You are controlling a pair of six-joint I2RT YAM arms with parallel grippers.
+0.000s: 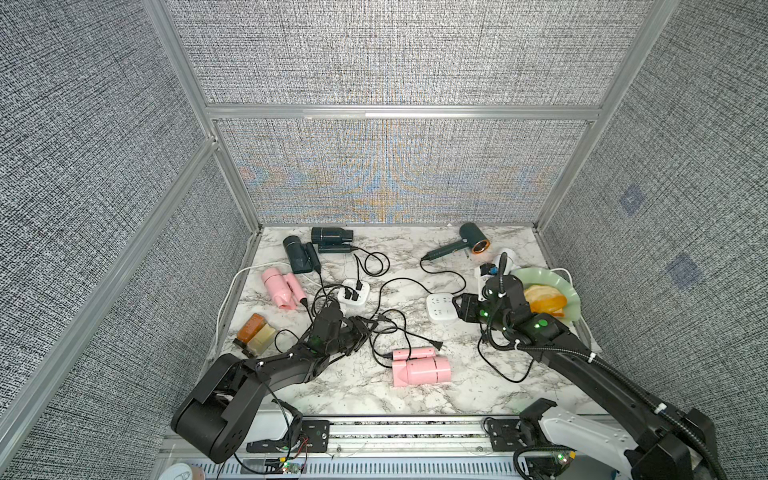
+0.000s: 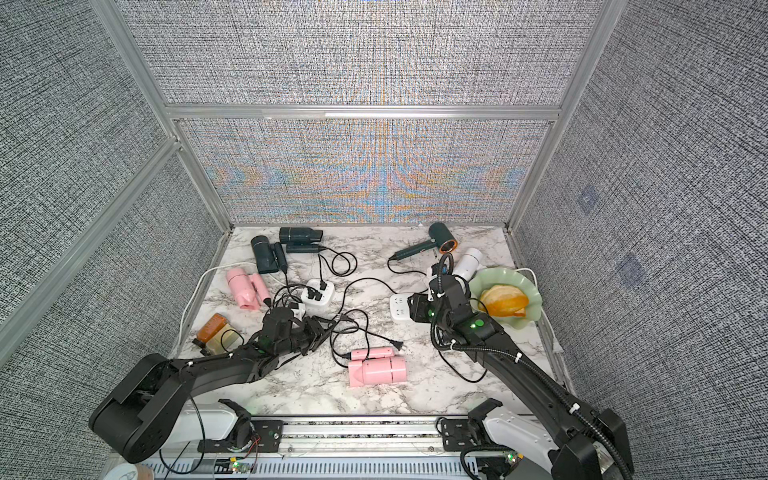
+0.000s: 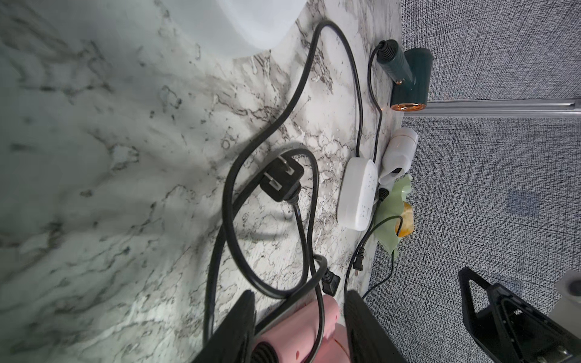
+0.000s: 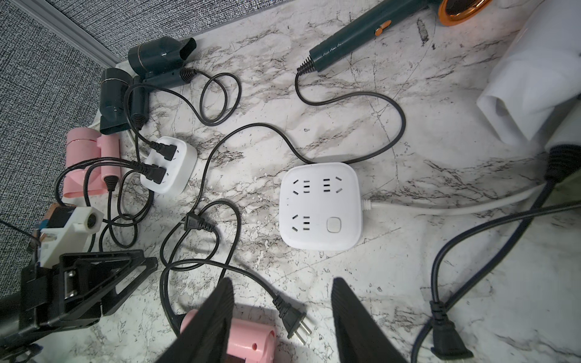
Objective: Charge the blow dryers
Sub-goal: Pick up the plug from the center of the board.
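Left gripper [image 3: 300,295] gapes empty among tangled cords [image 3: 224,204] — right gripper [image 4: 279,284], also released, hovers beside the white power strip [image 4: 320,206].

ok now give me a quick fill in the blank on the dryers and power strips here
1. The power strip facing the right pincer has ___ plugs in it.
2. The orange slices lie on a ___ plate.
3. The dryer nearest the table's front edge is ___.
Missing words: no; green; pink.
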